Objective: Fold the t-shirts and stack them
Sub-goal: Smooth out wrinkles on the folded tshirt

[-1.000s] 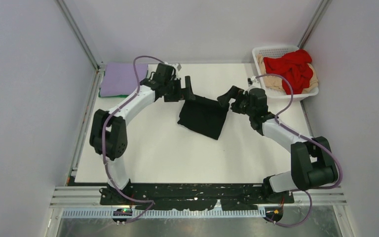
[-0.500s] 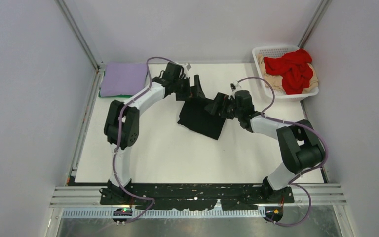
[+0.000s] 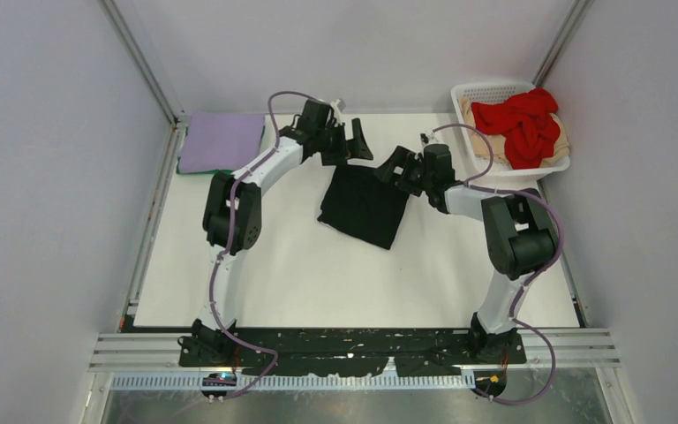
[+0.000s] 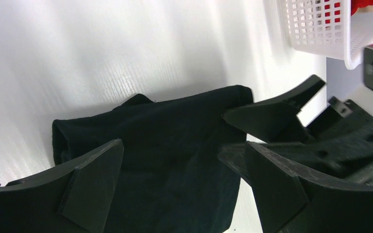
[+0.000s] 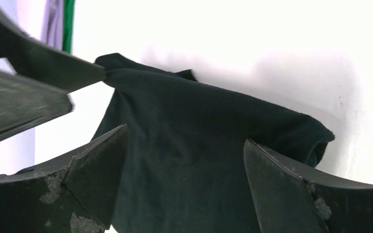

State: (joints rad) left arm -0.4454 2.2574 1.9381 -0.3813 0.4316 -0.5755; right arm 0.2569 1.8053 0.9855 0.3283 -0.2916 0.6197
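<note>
Far left of the table point(image 3: 318, 274): folded lavender t-shirt point(image 3: 222, 140) on top of a green t-shirt point(image 3: 199, 170), of which only a thin edge shows. That is the stack.

Left gripper point(image 3: 346, 146) is at the far-left corner of the black t-shirt point(image 3: 364, 205). Fingers are spread wide, nothing between them. In the right wrist view one left finger tip sits at that corner; I cannot tell whether it touches.

The black t-shirt lies mid-table as a rough rectangle, skewed, apparently part-folded, well apart from the stack.

Right gripper point(image 3: 390, 168) is at the far-right corner. Fingers are parted too and hold nothing.

Far right: white lattice basket point(image 3: 503, 88) holds a beige t-shirt point(image 3: 485, 146) with a crumpled red t-shirt point(image 3: 521, 119) over it.

Step, as I judge it: taking the black shirt's two far corners for the next fold or the carry to the stack. To do it well:
- come down together, one corner each
- pinch every layer at the edge, not only the top ply
- keep the edge taut between the arms so the fold lands square
- watch the clearance, as the two grippers work near each other

Counts:
- t-shirts: five (one lavender, one green, one black, one beige, one red)
- stacked two, on the table one, in the basket two
- grippers: two
- basket: one
</note>
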